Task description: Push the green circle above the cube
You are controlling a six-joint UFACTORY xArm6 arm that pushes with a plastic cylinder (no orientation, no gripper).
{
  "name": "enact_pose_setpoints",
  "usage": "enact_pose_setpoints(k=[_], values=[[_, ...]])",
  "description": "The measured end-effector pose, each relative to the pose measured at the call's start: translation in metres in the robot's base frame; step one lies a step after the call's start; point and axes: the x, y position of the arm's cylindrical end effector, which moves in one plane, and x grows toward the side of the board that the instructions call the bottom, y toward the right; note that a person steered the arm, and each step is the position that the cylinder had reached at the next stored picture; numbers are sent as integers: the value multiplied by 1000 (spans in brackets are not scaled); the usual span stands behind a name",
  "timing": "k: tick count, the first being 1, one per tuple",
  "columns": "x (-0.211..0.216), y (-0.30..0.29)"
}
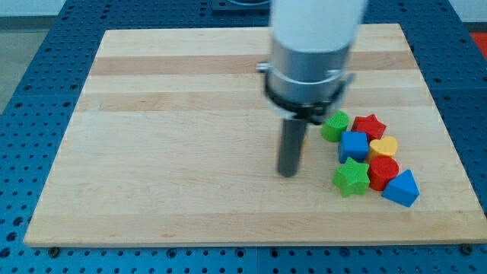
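The green circle sits at the upper left of a tight cluster at the view's right, touching the top left of the blue cube. My tip rests on the board to the left of the cluster, below and left of the green circle, with a gap between it and the blocks.
In the same cluster are a red star, a yellow heart, a green star, a red block and a blue triangle. The wooden board lies on a blue perforated table.
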Motion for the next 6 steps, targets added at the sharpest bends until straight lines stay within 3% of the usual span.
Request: enact_pose_setpoints(k=[2,3,4,5,6], values=[[-59,-29],[-55,-6],[-24,51],[-22,56],[-56,37]])
